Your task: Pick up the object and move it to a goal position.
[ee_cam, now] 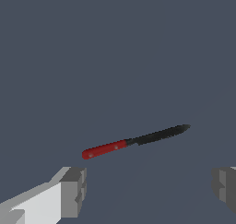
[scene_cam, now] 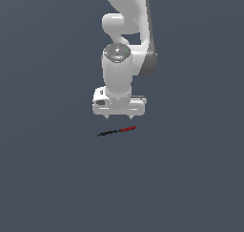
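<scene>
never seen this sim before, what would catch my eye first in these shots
The white arm's gripper hangs open just above a thin knife, the only thing on the bare grey floor. The knife's red handle points to the exterior view's right and its black blade to the left. In the wrist view the knife lies ahead of the two spread fingers, untouched.

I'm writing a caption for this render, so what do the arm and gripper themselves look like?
The arm is glossy white with rounded, tube-like links and dark grey bands at the joints. Its wrist is a white cylinder capped by a grey disc with small green marks. The gripper has a wide, boxy white body and two short fingers, which are blocky and grey with ridged inner faces. No cables show.
</scene>
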